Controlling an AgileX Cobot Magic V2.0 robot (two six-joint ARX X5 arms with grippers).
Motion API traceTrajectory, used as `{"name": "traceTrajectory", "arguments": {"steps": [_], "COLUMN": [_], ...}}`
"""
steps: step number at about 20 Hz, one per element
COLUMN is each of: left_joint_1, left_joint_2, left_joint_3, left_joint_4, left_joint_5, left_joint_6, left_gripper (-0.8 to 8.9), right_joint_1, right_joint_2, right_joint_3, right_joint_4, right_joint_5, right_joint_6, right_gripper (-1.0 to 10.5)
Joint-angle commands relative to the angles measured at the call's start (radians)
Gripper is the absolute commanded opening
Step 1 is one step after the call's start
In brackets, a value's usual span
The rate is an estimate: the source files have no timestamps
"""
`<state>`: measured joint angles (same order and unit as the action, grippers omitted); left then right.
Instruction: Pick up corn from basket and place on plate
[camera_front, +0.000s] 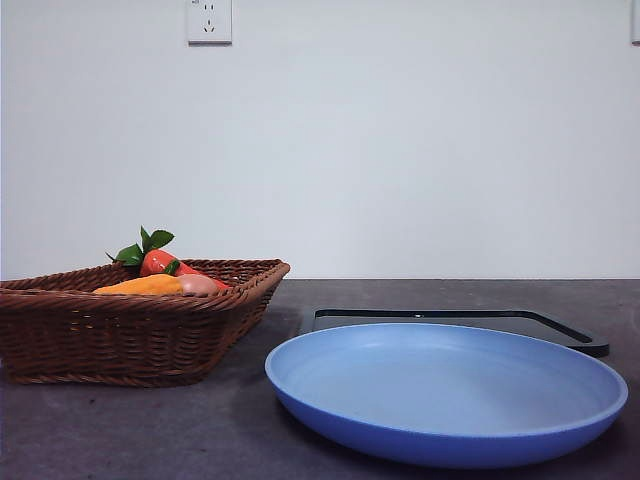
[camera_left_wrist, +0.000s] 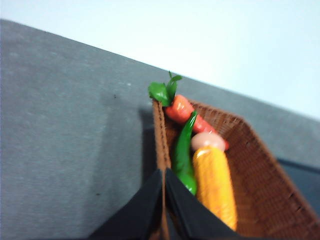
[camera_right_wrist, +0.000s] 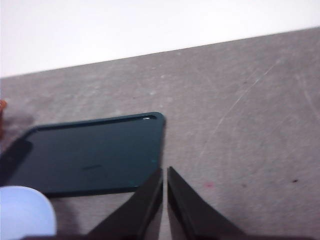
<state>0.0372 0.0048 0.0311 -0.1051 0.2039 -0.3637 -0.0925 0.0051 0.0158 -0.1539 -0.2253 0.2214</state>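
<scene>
Setting: a dark grey table (camera_front: 240, 420) against a plain white wall (camera_front: 400, 150); a wall socket (camera_front: 209, 20) sits high above the basket.
Basket: the brown wicker basket (camera_front: 120, 330) stands on the table, beside the plate and apart from it.
Corn: the corn (camera_left_wrist: 216, 187) lies inside the basket, lengthwise along its floor, just beside a green pepper (camera_left_wrist: 184, 155) that lies against the basket's left wall.
Other contents: a pinkish round item (camera_left_wrist: 207, 141) touches the corn's far end; a red fruit with green leaves (camera_left_wrist: 176, 102) occupies the basket's far corner.
Plate: the light-blue plate (camera_front: 450, 430) is bare; a flat black tray (camera_front: 560, 330) lies just behind it.
Left gripper: the left gripper (camera_left_wrist: 164, 200) hangs short of the basket, jaws pressed together, holding nothing.
Right gripper: the right gripper (camera_right_wrist: 165, 197) hangs over the table just beside the tray's corner, away from the basket, jaws nearly closed on nothing.
</scene>
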Motion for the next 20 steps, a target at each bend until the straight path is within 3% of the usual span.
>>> {"name": "traceTrajectory", "arguments": {"steps": [1,5,12,20], "left_joint_1": [0.003,0.003,0.003,0.003], "left_joint_2": [-0.002,0.001,0.061,0.269], "left_joint_3": [-0.02,0.025,0.186,0.43], "left_joint_4": [0.03,0.013,-0.118,-0.32], "left_joint_5": [-0.002,0.043,0.078,0.229], "left_joint_6": [-0.138,-0.172,-0.151,0.033], "left_gripper": [0.07,0.07,0.07,0.07], "right_joint_1": [-0.001,0.0,0.0,0.0], "right_joint_2": [-0.002,-0.002,0.029,0.23], "right_joint_3": [0.006,0.05,0.229,0.471], "right_joint_4": [0.003,0.003,-0.037,-0.259], "right_joint_5": [-0.019,-0.024,-0.047,-0.206], "right_joint_6": [0.124,0.201,0.212,0.066], "right_gripper": [0.0,0.0,0.0,0.0]}}
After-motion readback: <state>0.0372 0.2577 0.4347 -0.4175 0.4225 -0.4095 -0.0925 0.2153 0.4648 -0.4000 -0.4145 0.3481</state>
